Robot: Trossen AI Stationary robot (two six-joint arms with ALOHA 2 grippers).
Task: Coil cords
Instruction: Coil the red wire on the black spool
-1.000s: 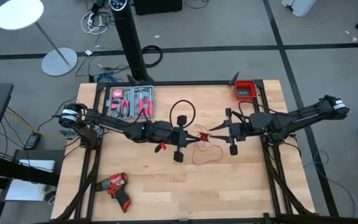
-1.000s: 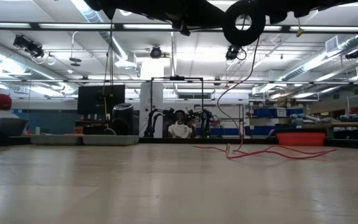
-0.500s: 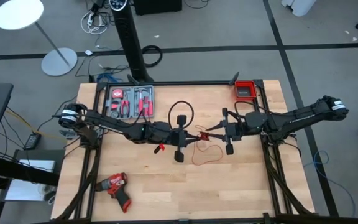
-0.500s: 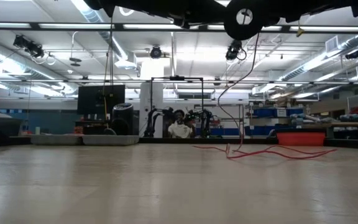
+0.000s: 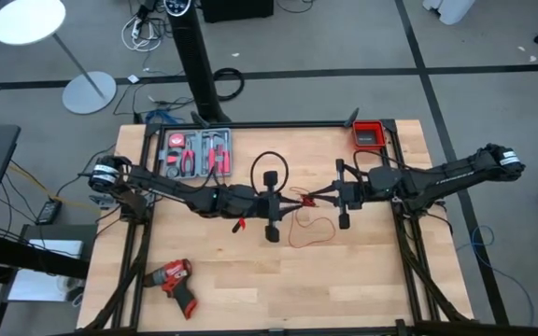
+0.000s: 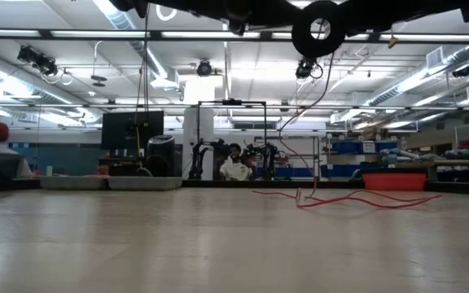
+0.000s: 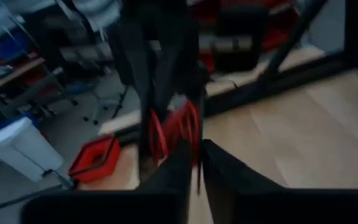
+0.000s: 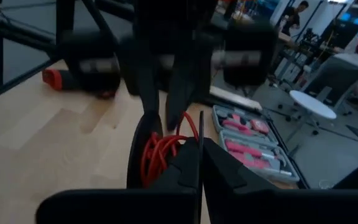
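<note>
Above the table's middle, my left gripper and my right gripper meet tip to tip, the right one shut on a small coil of the red wire, the left one starting to open. The rest of the red wire hangs from the coil and lies in a slack loop on the table, also seen in the low view. The black cable shows as a loop on the far side of my left gripper. I cannot tell what it rests on. My left gripper has the red coil at its fingertips, with a strand running down into the narrow gap between them. It comes level from the table's left. The coil is clear of the table. My right gripper pinches a strand of the coil between its two shut fingers, coming level from the table's right. The coil's other turns bulge beside the fingers, clear of the table.
A grey case of red-handled hand tools lies at the far left and a red bin at the far right corner. A red drill lies near the front left. The front right of the wooden top is bare.
My right gripper has shut on the red coil held at my left gripper's tips. My left gripper has turned a little at the wrist without leaving its place. The coil stays in the air and the loose loop stays on the table.
</note>
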